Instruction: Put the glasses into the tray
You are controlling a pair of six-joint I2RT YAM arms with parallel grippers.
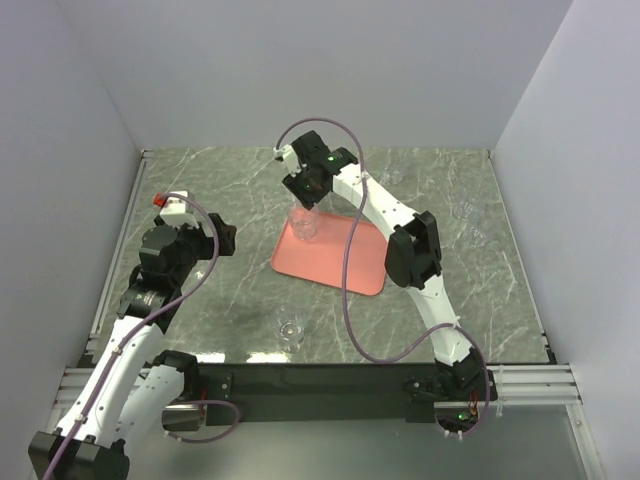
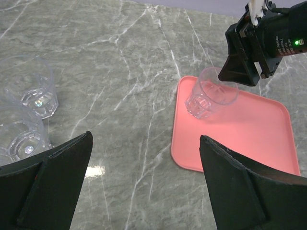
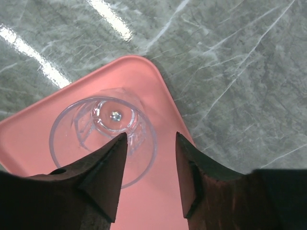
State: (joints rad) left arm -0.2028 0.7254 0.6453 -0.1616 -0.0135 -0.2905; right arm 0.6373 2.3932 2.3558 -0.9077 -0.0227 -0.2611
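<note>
Table: flat slab with a grey-green marble pattern and white veins. It is glossy and carries streaks of reflected light. Walls: plain, pale, matte.

Tray: salmon-pink, matte, a flat rectangle with rounded corners and a low raised rim. It lies near the table centre, skewed to the table edges.

Tray contents: one glass. It is clear and colourless, with a round mouth and a thick faceted base. It rests base-down in the tray's 11 o'clock corner (top view). Upright or slightly tipped: cannot tell.

Right gripper: black wedge-shaped fingers directly above that glass. One finger is over the mouth and the other outside it, so the rim wall passes through the gap. Space shows on both sides of the rim, so the fingers are parted and clamp nothing.

Left gripper: broad matte-black fingers spread fully with nothing between them. It is over bare table at 9 o'clock of the tray.

Glasses outside the tray, all on the table:
- A pair, close together at 9 o'clock in the left wrist view.
- A single glass at 7 o'clock of the tray.
- Faint shapes toward 3 o'clock, likely two more glasses.
</note>
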